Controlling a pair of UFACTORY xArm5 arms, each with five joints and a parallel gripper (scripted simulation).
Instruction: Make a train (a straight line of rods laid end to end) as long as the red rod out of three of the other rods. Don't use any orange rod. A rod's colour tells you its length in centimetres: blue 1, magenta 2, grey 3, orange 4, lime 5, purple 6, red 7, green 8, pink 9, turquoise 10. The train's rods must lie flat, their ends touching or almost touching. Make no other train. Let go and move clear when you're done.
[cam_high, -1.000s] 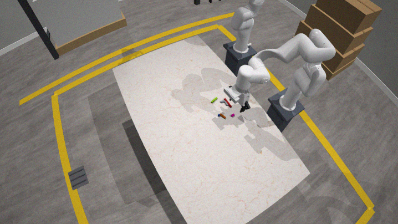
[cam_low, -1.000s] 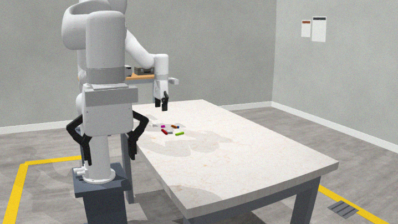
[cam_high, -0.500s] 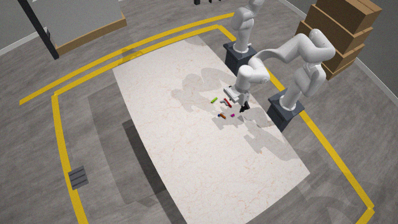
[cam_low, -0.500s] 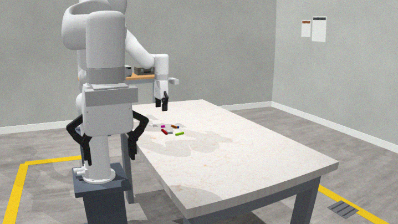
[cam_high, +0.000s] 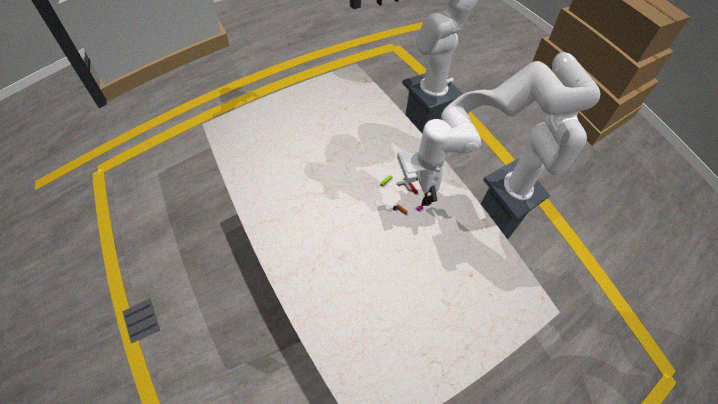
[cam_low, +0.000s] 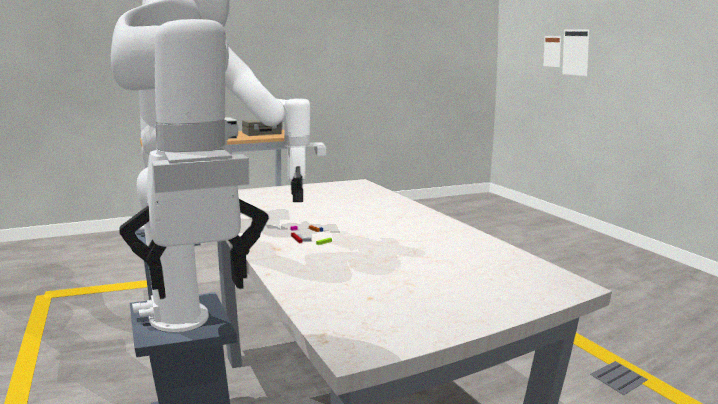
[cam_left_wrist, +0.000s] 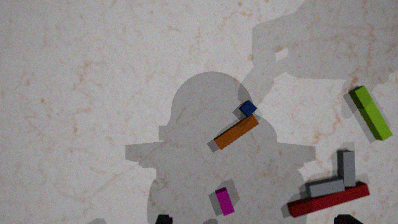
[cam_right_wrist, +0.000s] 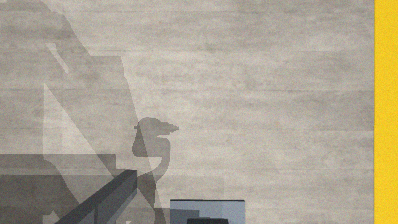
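The red rod (cam_high: 413, 188) (cam_low: 296, 237) (cam_left_wrist: 330, 200) lies flat. One grey rod (cam_left_wrist: 326, 188) lies along its side; another grey rod (cam_left_wrist: 347, 168) lies across, by that rod's end. The magenta rod (cam_high: 419, 208) (cam_low: 294, 228) (cam_left_wrist: 225, 201) lies apart. The blue rod (cam_high: 395, 207) (cam_low: 321, 229) (cam_left_wrist: 248, 108) is at one end of the orange rod (cam_high: 401, 209) (cam_low: 314, 228) (cam_left_wrist: 236, 132), touching or nearly touching. The lime rod (cam_high: 386, 180) (cam_low: 323, 241) (cam_left_wrist: 370, 113) lies alone. My left gripper (cam_left_wrist: 254, 220) is open and empty above the table near the magenta and red rods. My right gripper (cam_low: 199, 287) is open and empty, away from the rods.
The pale table (cam_high: 321, 241) (cam_low: 451, 261) carries the rods near its robot-side edge. The right arm's dark pedestal (cam_high: 434, 103) (cam_low: 185, 366) stands beside that edge. Shadows of the arms fall over the rods. Stacked boxes (cam_high: 607, 60) stand behind the arms.
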